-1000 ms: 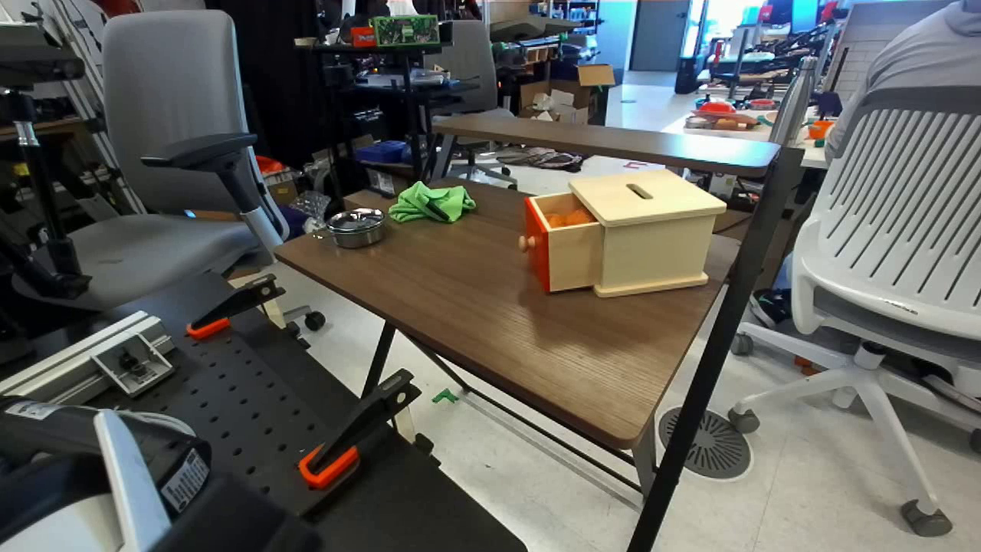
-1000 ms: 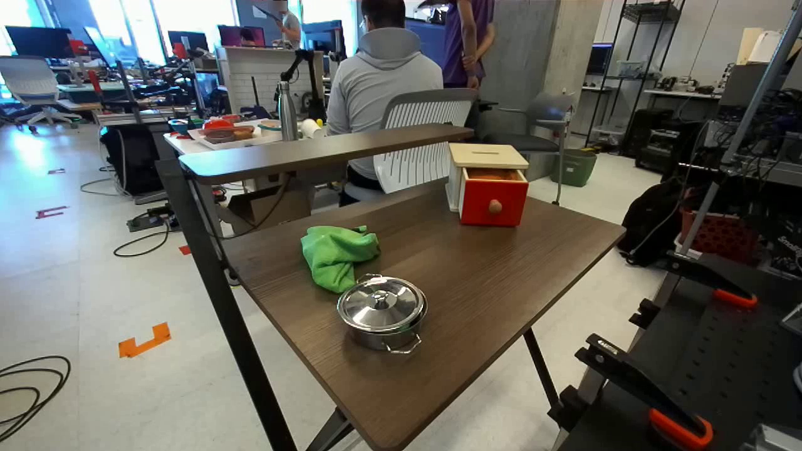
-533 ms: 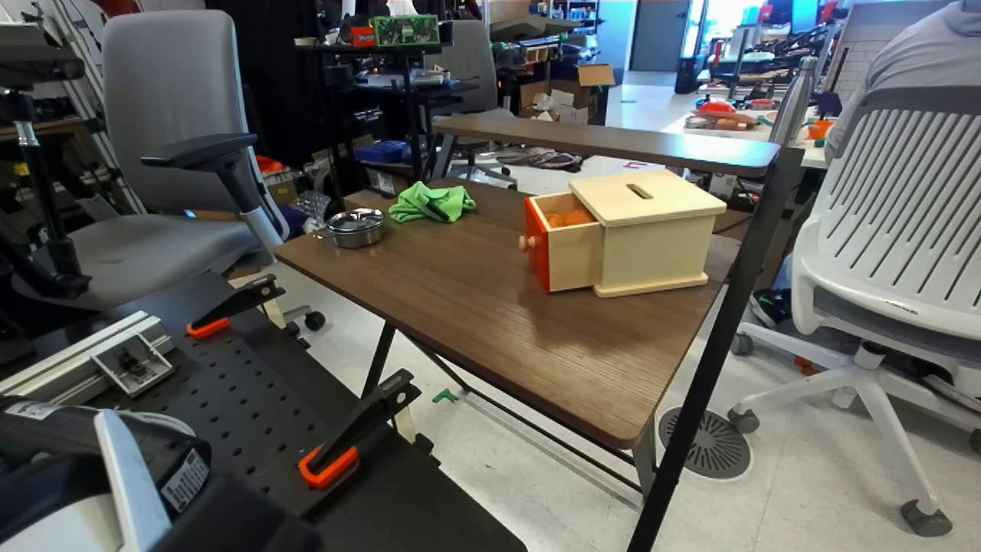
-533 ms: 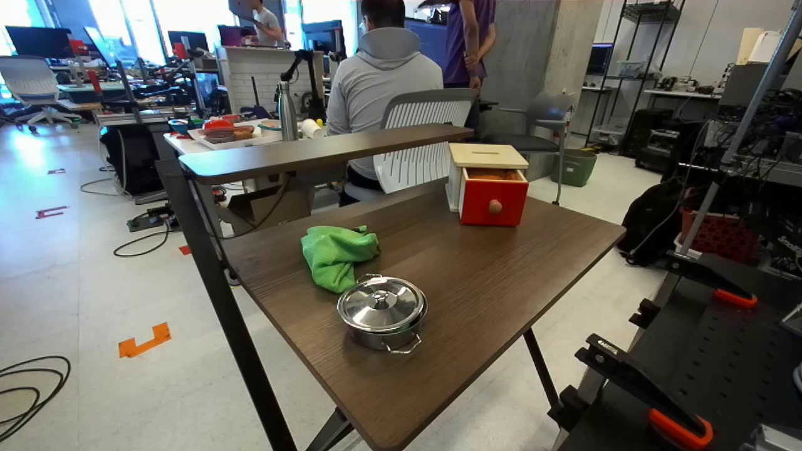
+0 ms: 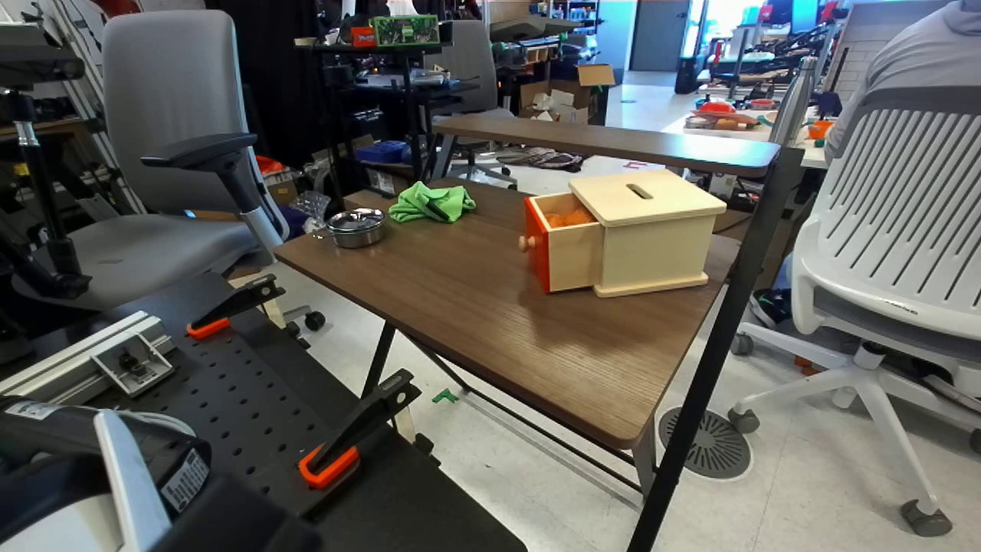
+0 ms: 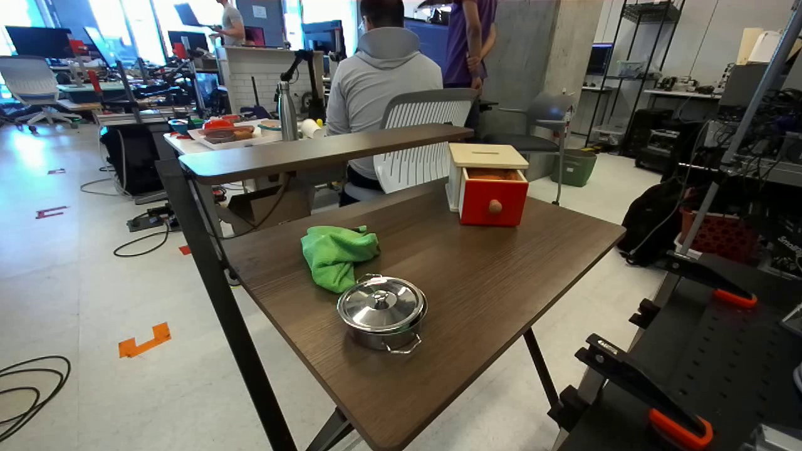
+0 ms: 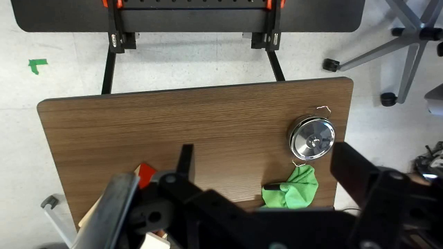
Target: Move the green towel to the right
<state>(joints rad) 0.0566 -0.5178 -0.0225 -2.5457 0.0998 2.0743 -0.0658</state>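
Fingers [image 7: 353, 173] stand wide apart; a lidded pot [image 6: 381, 307] sits just beside the green towel [image 6: 335, 254], a wooden box [image 5: 655, 249] farther off.

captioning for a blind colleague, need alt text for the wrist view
A crumpled green towel lies at right on a brown table, seen from above past an open gripper. A lidded metal pot sits beside the towel; at lower left, a red-fronted wooden box is mostly hidden.
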